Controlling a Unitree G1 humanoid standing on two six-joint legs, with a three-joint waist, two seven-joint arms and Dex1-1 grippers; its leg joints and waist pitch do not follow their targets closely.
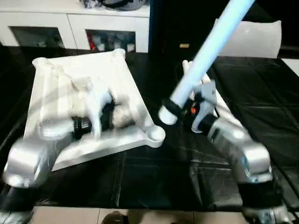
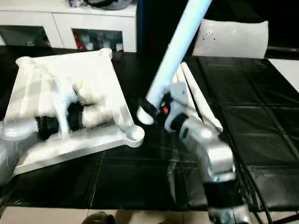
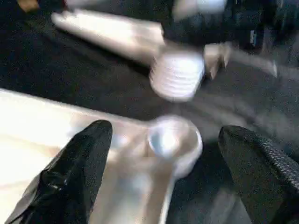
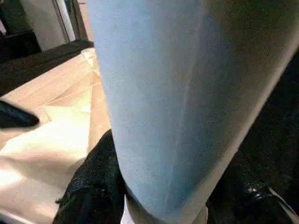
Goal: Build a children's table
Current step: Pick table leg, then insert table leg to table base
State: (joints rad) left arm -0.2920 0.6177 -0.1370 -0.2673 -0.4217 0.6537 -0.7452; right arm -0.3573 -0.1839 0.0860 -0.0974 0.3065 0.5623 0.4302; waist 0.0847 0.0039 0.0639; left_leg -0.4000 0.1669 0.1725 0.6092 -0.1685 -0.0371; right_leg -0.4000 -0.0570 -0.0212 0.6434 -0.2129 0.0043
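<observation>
Right gripper (image 1: 187,108) clamped on tilted leg (image 1: 205,58), threaded end near corner socket (image 1: 154,133) of tabletop (image 1: 93,70); left gripper (image 3: 163,154) fingers apart.

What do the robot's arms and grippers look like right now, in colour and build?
Both forearms are rounded, glossy silver shells. The left arm has a black ring at its wrist and white parts ahead of it. The right arm has a black section at its elbow. The right gripper has a white housing with a small orange-red mark. The left gripper has two textured black fingers.

The raised leg (image 1: 210,51) runs off the top edge; left end effector (image 1: 110,114) blurred, perhaps touching the tabletop (image 1: 79,79).
</observation>
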